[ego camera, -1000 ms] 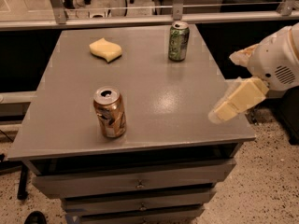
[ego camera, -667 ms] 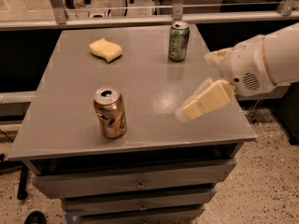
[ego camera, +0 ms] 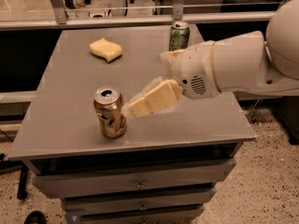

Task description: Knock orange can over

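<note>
Nearest the front edge of the flat grey metal tabletop [ego camera: 70, 120] (grey drawer cabinet [ego camera: 140, 185] underneath): small shiny orange-copper drink can [ego camera: 110, 113], upright, top opened, left of centre.

Just right of it, and apart from it as far as I can see, is the cream two-finger gripper [ego camera: 148, 84] on the fat white arm [ego camera: 233, 66] that reaches in from the right. Its fingers [ego camera: 152, 99] are spread, with nothing between them. The lower one points at the can's upper half, tip close beside it. The upper one sits further back and lines up just under the green drink can [ego camera: 179, 36] at the far edge; depth between them is unclear.

Yellow wavy sponge [ego camera: 106, 49] is far left, well apart from everything.

My read: lined up, knock not yet made. Risks:
- Contact too low: the can slides left instead of tipping. The hit should land near the rim.
- The can is close to the front edge, so a push angled forward could roll it off the table.
- A wide sweep with the jaws spread could drag the back finger into the green can.
- Top is open, so any liquid left would spill (contents not visible).
</note>
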Robot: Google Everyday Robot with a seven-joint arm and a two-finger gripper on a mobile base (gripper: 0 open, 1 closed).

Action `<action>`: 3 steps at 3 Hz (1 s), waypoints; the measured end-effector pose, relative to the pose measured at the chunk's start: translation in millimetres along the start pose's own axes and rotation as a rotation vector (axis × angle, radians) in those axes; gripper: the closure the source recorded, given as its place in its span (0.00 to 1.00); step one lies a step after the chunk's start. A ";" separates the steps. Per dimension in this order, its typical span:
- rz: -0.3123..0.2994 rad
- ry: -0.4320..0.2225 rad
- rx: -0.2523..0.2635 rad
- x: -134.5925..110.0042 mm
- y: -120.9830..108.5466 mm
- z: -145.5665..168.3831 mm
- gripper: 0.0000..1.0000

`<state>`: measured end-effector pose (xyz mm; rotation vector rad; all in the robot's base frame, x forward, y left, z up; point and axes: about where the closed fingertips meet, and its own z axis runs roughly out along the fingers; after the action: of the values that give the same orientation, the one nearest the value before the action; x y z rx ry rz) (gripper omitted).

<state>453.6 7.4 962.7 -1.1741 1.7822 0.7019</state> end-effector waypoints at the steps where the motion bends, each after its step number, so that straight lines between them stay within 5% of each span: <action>1: -0.009 -0.001 -0.007 0.4 0.3 0.4 0.00; 3: -0.061 -0.125 -0.057 7.1 22.4 58.4 0.00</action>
<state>452.4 60.6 929.0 -1.1914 1.6257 0.7773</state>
